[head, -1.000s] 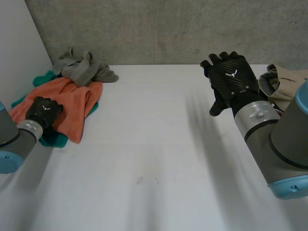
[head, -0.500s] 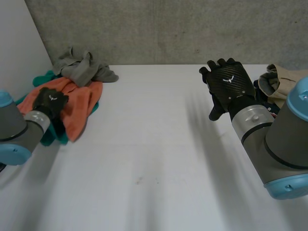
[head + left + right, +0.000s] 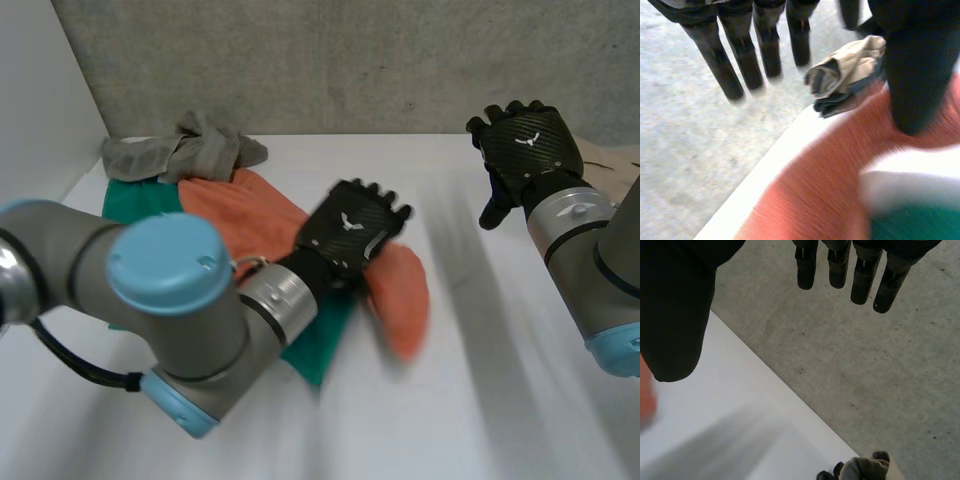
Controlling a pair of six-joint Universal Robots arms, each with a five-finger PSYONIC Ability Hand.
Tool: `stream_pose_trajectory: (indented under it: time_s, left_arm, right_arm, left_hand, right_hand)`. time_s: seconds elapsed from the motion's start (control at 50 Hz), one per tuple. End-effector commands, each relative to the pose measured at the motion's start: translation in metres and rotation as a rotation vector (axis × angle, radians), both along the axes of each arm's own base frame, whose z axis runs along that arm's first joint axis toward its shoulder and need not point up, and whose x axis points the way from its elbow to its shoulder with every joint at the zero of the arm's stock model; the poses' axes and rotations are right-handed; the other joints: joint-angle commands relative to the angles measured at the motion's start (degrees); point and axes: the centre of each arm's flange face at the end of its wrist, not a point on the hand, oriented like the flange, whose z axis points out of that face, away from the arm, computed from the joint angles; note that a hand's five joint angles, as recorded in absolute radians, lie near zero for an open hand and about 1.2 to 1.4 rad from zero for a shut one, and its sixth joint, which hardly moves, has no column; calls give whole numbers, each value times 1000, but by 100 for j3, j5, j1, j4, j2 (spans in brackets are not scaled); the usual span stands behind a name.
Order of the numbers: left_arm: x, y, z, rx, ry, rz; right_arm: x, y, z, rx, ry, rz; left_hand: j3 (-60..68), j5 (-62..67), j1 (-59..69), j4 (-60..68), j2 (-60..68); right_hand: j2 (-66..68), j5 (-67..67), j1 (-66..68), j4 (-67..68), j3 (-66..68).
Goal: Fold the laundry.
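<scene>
white table [image 3: 330, 430], matte top, with a grey concrete wall [image 3: 350, 60] behind it and a white panel [image 3: 40, 90] at upper left. my left hand [image 3: 352, 228] is mid-frame over the orange cloth [image 3: 250, 210]. its fingers [image 3: 715, 55] are straight and apart, clear of the fabric. the thumb is straight above the cloth, can't tell if it touches. the orange cloth runs from the upper-left pile out to centre, lying on a teal cloth [image 3: 130, 197]. a grey cloth [image 3: 190, 152] is bunched at the back of that pile. right hand [image 3: 525, 150] is raised at upper right, fingers [image 3: 838, 265] straight, slightly spread, holding nothing. a beige garment [image 3: 612, 158] sits at the right edge near the wall.
</scene>
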Motion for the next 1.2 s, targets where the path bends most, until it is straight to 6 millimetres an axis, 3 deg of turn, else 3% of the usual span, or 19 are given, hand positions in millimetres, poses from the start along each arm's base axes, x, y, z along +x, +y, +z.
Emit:
stream_pose_trajectory:
  time_s: [0.02, 0.08, 0.1, 0.24, 0.4, 0.46, 0.5, 0.6, 0.7, 0.86, 0.9, 0.98, 1.04, 1.08, 1.18, 1.2]
  left_arm:
    - [1, 1, -2, 6, -14, 49]
    - [20, -11, 15, -3, 0, 132]
    - [36, -18, 25, -2, 1, 186]
    - [86, -29, 32, 30, -33, 312]
    - [161, -81, 11, 102, -76, 571]
    - [174, -95, 3, 119, -85, 618]
    - [183, -107, -13, 153, -114, 648]
    - [193, -130, -35, 188, -152, 682]
    - [190, -153, -52, 190, -164, 670]
    - [182, -185, -62, 148, -158, 629]
    - [181, -187, -64, 149, -159, 621]
    - [178, -188, -66, 149, -157, 607]
    - [174, -184, -67, 155, -159, 593]
    - [173, -182, -67, 157, -159, 590]
    - [170, -177, -67, 168, -162, 586]
    - [171, -176, -66, 168, -163, 586]
  right_arm:
    - [-4, -3, -4, 20, 10, -8]
    - [-3, 0, -6, 48, 22, 6]
    - [-2, 1, -6, 55, 25, 14]
    - [2, 17, -10, 200, 69, 106]
    - [23, 38, -37, 353, 98, 223]
    - [43, 45, -49, 356, 96, 272]
    - [55, 47, -56, 353, 94, 293]
    - [81, 42, -83, 335, 87, 311]
    - [92, 24, -106, 325, 79, 286]
    - [116, 9, -126, 285, 64, 290]
    - [119, 6, -129, 281, 62, 290]
    - [123, 2, -132, 278, 59, 306]
    - [124, 3, -133, 282, 61, 315]
    - [124, 3, -133, 288, 59, 322]
    - [120, 7, -124, 312, 69, 314]
    - [117, 10, -112, 308, 70, 313]
  left_hand:
    - [-1912, -1865, -1354, -1868, -1756]
    - [-1912, -1865, -1355, -1868, -1756]
    - [-1912, -1865, -1355, -1868, -1756]
    - [-1845, -1797, -1287, -1800, -1689]
    - [-838, -790, -280, -793, -682]
    - [-567, -519, -9, -522, -411]
    - [-550, -502, 8, -505, -394]
    - [-583, -536, -26, -539, -427]
    - [-751, -704, -194, -707, -595]
    - [-768, -721, -211, -724, -613]
    - [-735, -687, -177, -690, -579]
    - [-684, -637, -127, -640, -529]
    - [-651, -603, -93, -606, -495]
    - [-634, -586, -76, -589, -478]
    - [-617, -570, -59, -572, -461]
    - [-617, -570, -59, -572, -461]
  right_hand:
    - [-245, -364, -153, -243, -195]
    - [-245, -364, -153, -243, -195]
    - [-245, -364, -153, -243, -195]
    - [-245, -364, -153, -243, -195]
    - [-245, -364, -153, -243, -195]
    - [-245, -364, -153, -243, -195]
    - [-245, -364, -153, -243, -195]
    - [133, 13, 225, 135, 183]
    - [167, 48, 259, 169, 217]
    - [620, 501, 712, 622, 670]
    - [1240, 1120, 1332, 1242, 1289]
    - [3992, 3873, 4084, 3994, 4042]
    - [5042, 4923, 5134, 5044, 5092]
    - [6435, 6316, 6528, 6438, 6485]
    - [6755, 6636, 6847, 6757, 6805]
    - [6755, 6636, 6847, 6757, 6805]
